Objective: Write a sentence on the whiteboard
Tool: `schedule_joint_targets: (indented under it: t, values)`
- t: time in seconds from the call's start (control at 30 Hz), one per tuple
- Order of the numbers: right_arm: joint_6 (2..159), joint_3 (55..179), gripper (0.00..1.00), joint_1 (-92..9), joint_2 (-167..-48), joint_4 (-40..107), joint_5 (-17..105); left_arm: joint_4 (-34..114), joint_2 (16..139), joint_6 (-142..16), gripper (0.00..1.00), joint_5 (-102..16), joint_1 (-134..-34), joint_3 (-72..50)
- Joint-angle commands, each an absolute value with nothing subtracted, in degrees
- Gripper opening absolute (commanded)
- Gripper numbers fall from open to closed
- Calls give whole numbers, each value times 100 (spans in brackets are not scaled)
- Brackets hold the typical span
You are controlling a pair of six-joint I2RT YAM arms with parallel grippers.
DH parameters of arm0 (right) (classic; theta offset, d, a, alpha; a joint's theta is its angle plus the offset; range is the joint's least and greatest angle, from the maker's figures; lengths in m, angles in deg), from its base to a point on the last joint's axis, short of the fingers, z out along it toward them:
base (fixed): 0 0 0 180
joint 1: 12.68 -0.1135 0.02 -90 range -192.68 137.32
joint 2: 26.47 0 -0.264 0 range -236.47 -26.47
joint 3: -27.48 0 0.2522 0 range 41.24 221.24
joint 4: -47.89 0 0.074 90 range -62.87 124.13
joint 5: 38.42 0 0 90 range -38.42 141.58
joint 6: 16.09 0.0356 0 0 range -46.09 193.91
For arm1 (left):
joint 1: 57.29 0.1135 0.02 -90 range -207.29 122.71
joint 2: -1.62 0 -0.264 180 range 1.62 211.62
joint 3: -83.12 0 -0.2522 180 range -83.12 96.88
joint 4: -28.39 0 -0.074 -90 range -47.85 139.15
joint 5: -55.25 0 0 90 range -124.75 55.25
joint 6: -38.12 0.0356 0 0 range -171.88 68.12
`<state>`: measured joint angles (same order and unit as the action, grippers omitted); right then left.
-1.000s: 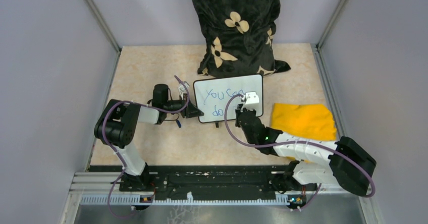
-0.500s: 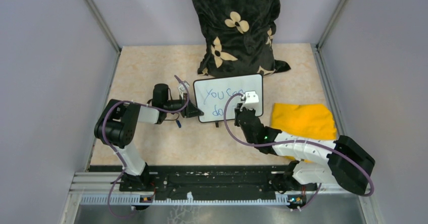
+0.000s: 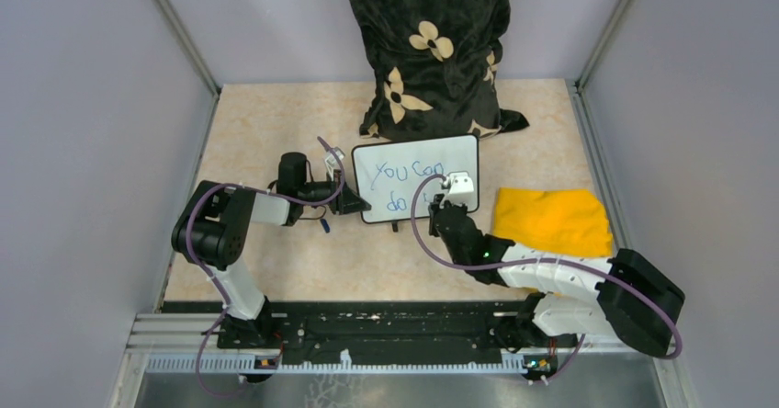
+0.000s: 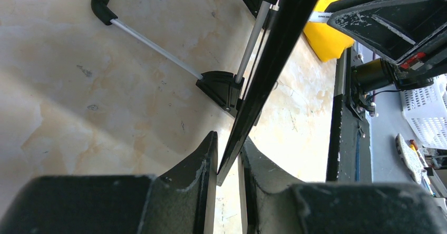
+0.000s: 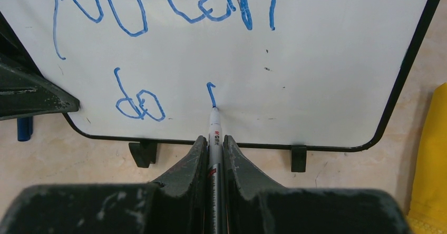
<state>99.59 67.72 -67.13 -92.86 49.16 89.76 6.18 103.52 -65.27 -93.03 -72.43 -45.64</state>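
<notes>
1. The whiteboard (image 3: 415,176) stands on its two small black feet (image 5: 143,152) about the middle of the counter (image 3: 266,123), somewhat nearer the far edge than the near one, with its written face turned toward the near edge
2. Behind it, against the far edge, rises a black cushion (image 3: 427,50) with pale flowers; its lower end comes just beside the board's top rim
3. The sentence (image 5: 158,12) is in blue marker: "You can" runs along the upper line, and below it stand "do" and, to the right of that, one short hooked stroke
4. The left gripper (image 4: 227,155) comes in from the counter's left-edge side and is clamped on the whiteboard's left rim near the lower corner; its wrist view shows the thin black frame pinched between the two fingers
5. The right gripper (image 5: 214,144) is closed tight around a marker (image 5: 214,131), whose white barrel runs out between the fingers toward the board
6. The marker's tip touches the white surface at the bottom of the hooked stroke, above the lower rim and between the two feet
7. A yellow cloth (image 3: 551,220) lies flat toward the right edge of the counter, just beside the board's lower right corner; the right arm crosses over the cloth's near side
</notes>
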Motion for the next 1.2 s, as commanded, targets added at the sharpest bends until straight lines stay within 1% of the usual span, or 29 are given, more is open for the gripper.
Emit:
schedule_joint_targets:
  t: [0.0, 0.5, 0.8, 1.17]
  values:
    - [10088, 6703, 0, -6638, -9186, 4899, 8929, 637, 10453, -6341, 26, -9206, -7267, -4471]
    - [10065, 6638, 0, -6638, -8939, 4702, 9129, 646, 10461, -6331, 26, -9207, -7263, -4472]
    - [9866, 6652, 0, -6638, -8490, 4957, 8595, 648, 10462, -6331, 26, -9215, -7261, -4478]
    - [9837, 7020, 0, -6635, -8920, 4975, 8634, 646, 10452, -6331, 26, -9215, -7267, -4478]
